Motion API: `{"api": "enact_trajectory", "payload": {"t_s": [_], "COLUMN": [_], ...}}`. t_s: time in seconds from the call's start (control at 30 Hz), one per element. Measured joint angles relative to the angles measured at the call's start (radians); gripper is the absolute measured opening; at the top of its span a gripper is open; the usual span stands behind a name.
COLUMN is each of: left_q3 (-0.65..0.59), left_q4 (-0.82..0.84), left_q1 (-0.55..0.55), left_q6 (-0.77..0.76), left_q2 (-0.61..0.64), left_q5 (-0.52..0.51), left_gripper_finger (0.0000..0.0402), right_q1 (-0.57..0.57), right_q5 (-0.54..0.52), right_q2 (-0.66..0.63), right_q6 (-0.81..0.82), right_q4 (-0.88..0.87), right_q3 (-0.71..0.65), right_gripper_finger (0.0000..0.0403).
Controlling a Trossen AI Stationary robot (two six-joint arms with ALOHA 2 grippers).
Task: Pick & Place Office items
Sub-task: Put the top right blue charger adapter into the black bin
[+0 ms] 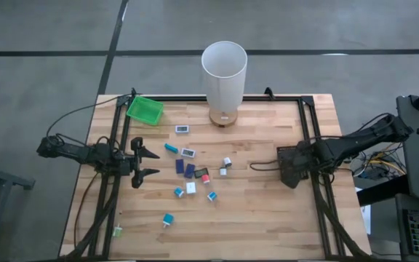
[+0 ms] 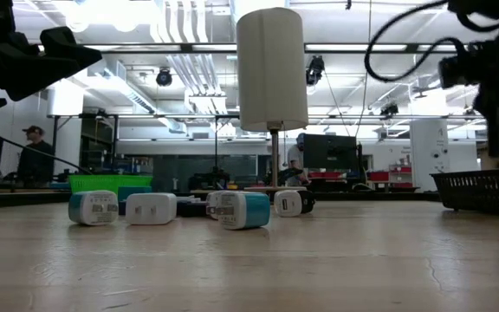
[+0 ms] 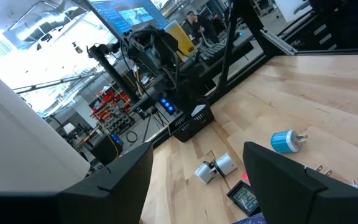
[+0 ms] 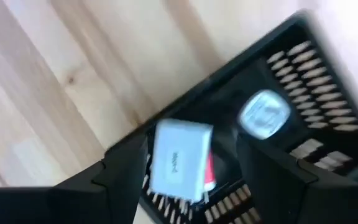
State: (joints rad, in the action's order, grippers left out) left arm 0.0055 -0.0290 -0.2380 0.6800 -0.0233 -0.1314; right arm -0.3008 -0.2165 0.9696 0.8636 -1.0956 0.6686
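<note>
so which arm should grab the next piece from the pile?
Right, probably, though the left gripper is open beside the scattered office items, facing them. The right gripper is above the black tray, away from the pile.

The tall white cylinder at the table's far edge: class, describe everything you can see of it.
The tall white cylinder is a smooth, matt, open-topped tube, hollow as seen from above. It stands upright at the far middle of the wooden table, on a small round wooden-looking base; the low view shows a thin stem beneath the tube. No gripper touches it, and the scattered office items lie apart, nearer the front.
</note>
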Motion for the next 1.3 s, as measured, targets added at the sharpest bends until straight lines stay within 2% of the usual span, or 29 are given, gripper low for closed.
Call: {"api": "enact_trajectory", "payload": {"t_s": [0.13, 0.37, 0.57, 0.87, 1.0, 1.17, 1.3], "left_q3": [0.0, 0.0, 0.0, 0.0, 0.0, 0.0, 0.0], "left_q4": [0.0, 0.0, 0.0, 0.0, 0.0, 0.0, 0.0], "left_q1": [0.0, 0.0, 0.0, 0.0, 0.0, 0.0, 0.0], "left_q6": [0.0, 0.0, 0.0, 0.0, 0.0, 0.0, 0.0], "left_q2": [0.0, 0.0, 0.0, 0.0, 0.0, 0.0, 0.0], "left_q5": [0.0, 0.0, 0.0, 0.0, 0.0, 0.0, 0.0], "left_gripper_finger": [0.0257, 0.0257, 0.0257, 0.0257, 0.0257, 0.0257, 0.0257], "right_q1": [0.0, 0.017, 0.068, 0.128, 0.127, 0.122, 0.122], "right_q5": [-0.126, -0.256, -0.258, -0.258, -0.257, -0.253, -0.157], "right_q2": [0.0, 0.03, 0.128, 0.366, 0.475, 0.592, 0.655], "right_q6": [0.009, 0.151, 0.142, 0.117, -0.027, -0.332, -0.554], "right_q4": [-0.003, 0.045, 0.113, 0.169, 0.17, 0.171, 0.249], "right_q3": [0.073, 0.161, 0.224, 0.386, 0.477, 0.569, 0.615], "right_gripper_finger": [0.0247, 0.0247, 0.0247, 0.0247, 0.0247, 0.0241, 0.0236]}}
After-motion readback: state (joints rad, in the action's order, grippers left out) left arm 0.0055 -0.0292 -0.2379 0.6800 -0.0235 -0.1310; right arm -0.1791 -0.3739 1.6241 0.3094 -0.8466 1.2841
